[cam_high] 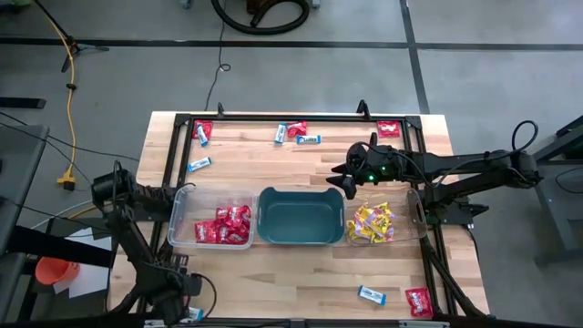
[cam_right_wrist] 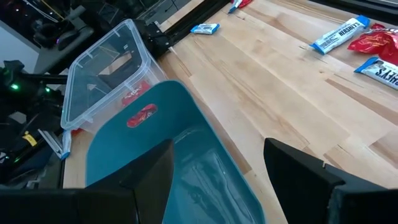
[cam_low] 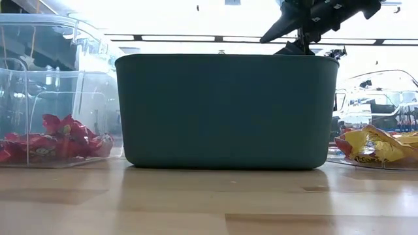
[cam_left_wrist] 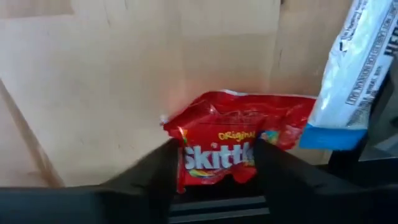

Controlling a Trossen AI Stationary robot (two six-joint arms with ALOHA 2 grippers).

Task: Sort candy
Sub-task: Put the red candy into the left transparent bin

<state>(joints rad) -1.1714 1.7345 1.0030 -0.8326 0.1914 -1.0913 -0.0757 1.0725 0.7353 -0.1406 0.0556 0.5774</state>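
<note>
Right hand (cam_high: 349, 181) over teal tub (cam_high: 301, 216) rim

Three containers sit in a row mid-worktop (cam_high: 301, 273): tub (cam_high: 301, 216) central, Skittles bin (cam_high: 211, 219) at nine o'clock, a second candy bin (cam_high: 383, 221) at three o'clock.

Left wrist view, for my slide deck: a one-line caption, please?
Left gripper straddling a red Skittles packet on the wooden table.

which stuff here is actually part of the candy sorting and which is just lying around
Part of the job:
- red packets in the left clear bin
- yellow packets in the right clear bin
- teal tub
- loose blue-and-white bars
- red Skittles packet between the left gripper fingers

Just lying about:
- yellow cable
- orange cup
</note>
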